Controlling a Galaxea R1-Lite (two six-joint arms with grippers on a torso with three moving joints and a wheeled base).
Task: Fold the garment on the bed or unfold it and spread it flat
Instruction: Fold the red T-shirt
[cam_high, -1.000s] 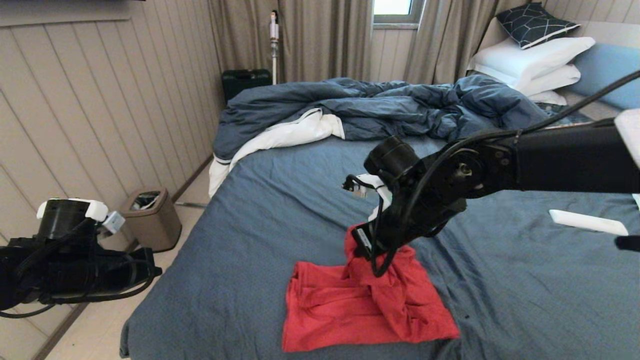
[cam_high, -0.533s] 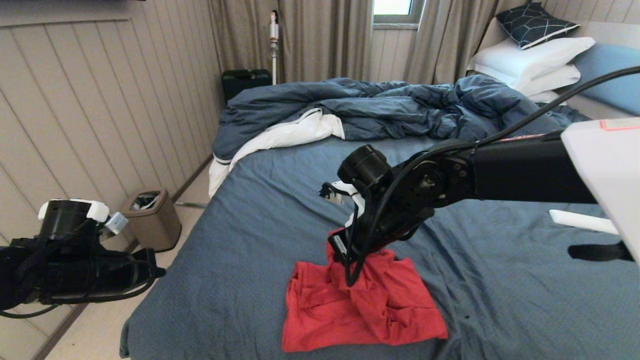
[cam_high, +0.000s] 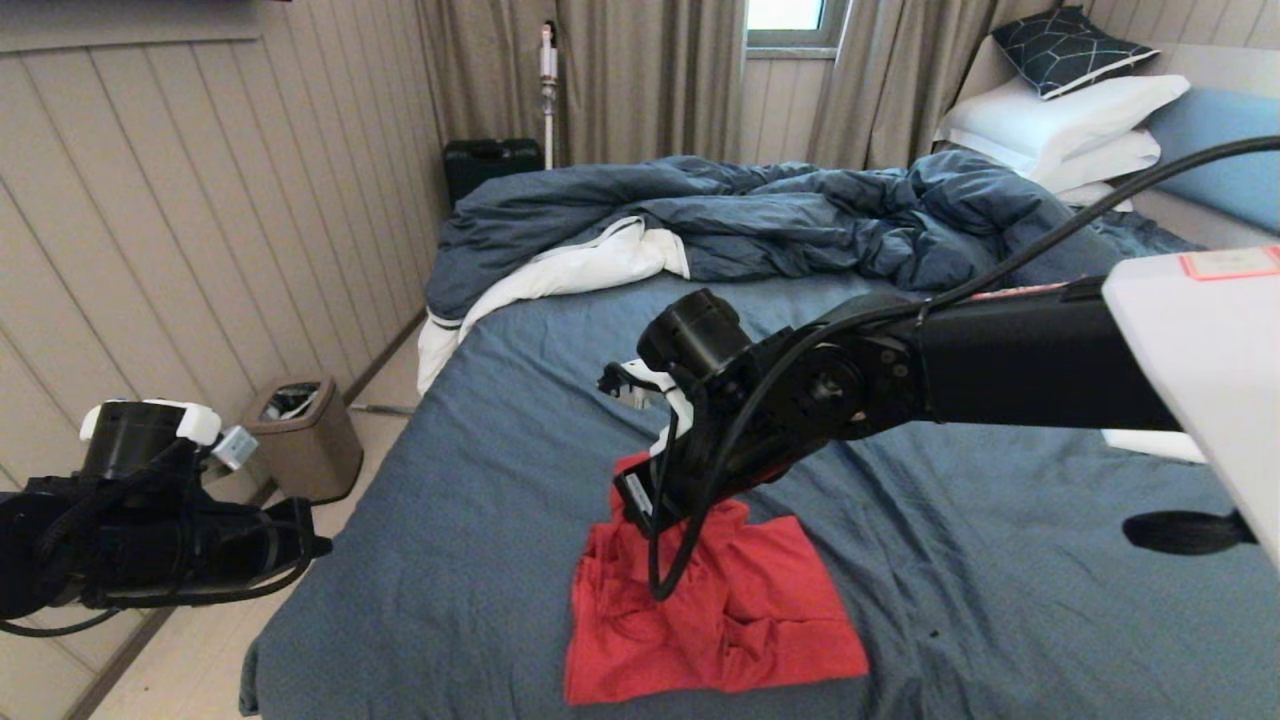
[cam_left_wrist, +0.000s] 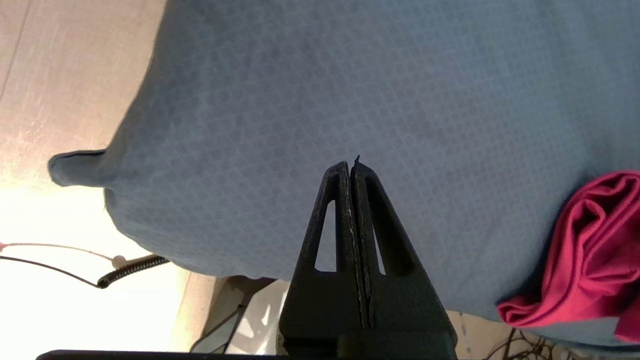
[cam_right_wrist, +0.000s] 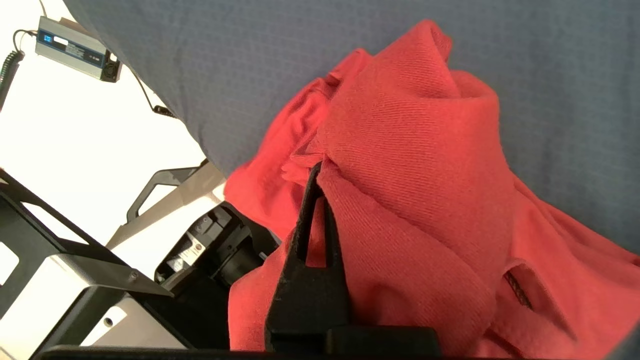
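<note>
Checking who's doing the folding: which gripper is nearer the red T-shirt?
Right. The right gripper is shut on the red T-shirt; the left gripper hangs shut beside the bed, apart.

One crumpled red cotton T-shirt (cam_high: 715, 610) is lying on one large bed with a slate-blue fitted sheet (cam_high: 500, 450). One rumpled dark blue duvet with white lining (cam_high: 740, 215) is sprawling across it. Three white pillows (cam_high: 1060, 125) are stacking near the headboard, with one dark patterned cushion (cam_high: 1065, 45) leaning above them. Two black robot claws are showing: the left claw (cam_left_wrist: 352, 167) and the right claw (cam_right_wrist: 317, 167). One small brown waste bin (cam_high: 305, 440) and one dark green case (cam_high: 490, 165) are standing on the floor.
</note>
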